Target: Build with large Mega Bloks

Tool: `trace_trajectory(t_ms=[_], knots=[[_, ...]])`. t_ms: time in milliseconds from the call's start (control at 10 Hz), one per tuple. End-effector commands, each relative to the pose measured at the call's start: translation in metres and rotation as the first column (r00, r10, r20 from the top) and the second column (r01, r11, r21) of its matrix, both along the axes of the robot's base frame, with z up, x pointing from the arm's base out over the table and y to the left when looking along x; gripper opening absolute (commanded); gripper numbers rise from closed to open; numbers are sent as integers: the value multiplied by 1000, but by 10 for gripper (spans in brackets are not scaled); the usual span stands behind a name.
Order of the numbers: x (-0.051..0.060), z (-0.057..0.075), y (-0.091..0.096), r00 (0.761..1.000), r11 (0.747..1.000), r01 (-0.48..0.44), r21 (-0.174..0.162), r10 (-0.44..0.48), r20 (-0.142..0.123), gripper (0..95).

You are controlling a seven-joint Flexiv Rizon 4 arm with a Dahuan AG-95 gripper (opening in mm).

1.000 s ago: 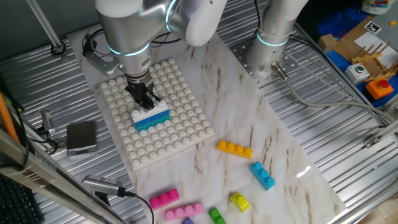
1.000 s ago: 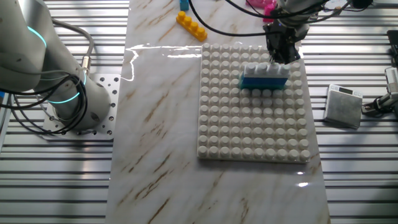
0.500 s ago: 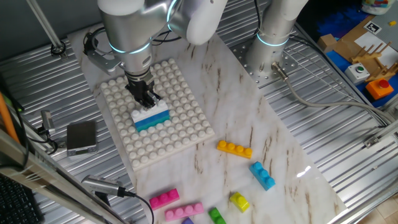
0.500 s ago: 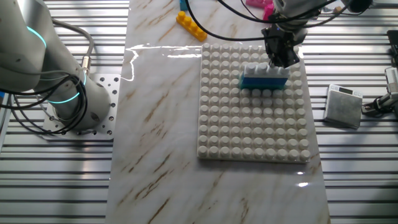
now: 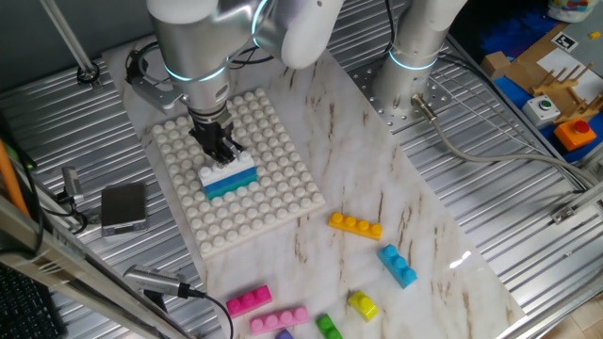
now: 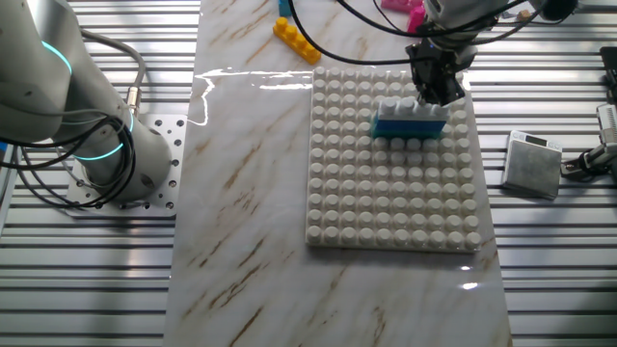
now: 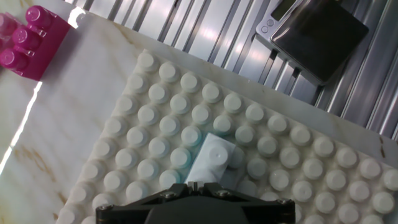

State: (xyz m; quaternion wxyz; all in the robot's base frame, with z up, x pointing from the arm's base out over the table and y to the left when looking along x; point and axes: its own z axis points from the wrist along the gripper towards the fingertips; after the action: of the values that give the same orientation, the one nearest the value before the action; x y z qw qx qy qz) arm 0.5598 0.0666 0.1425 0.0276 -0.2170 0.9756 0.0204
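The tool stands closed just above the white brick, which sits on a blue brick over the teal brick near the middle of the studded baseplate; orange brick and blue brick lie apart on the counter

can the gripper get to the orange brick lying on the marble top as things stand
Probably yes. The orange studded plastic brick lies alone on bare marble, nothing over it. The gripper sits at the white-on-blue brick stack on the white studded baseplate, so it must first lift away.
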Motion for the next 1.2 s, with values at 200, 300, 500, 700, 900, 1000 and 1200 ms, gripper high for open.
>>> trace_trajectory(t_ms=[200, 300, 500, 700, 900, 1000, 1200], knots=[[0, -8, -1, 1000, 1000, -11, 1, 11, 2, 0], [0, -9, 0, 1000, 1000, -10, 2, 10, 2, 0], [1, -13, 3, 1000, 1000, -7, -1, 7, 2, 0], [-1, -20, 6, 1000, 1000, -6, -3, 6, 13, 0], [-1, -21, 7, 1000, 1000, -13, -9, 14, 14, 0], [-1, -23, 7, 1000, 1000, -14, -13, 14, 14, 0], [-3, -26, 6, 1000, 1000, -18, -24, 19, 15, 0]])
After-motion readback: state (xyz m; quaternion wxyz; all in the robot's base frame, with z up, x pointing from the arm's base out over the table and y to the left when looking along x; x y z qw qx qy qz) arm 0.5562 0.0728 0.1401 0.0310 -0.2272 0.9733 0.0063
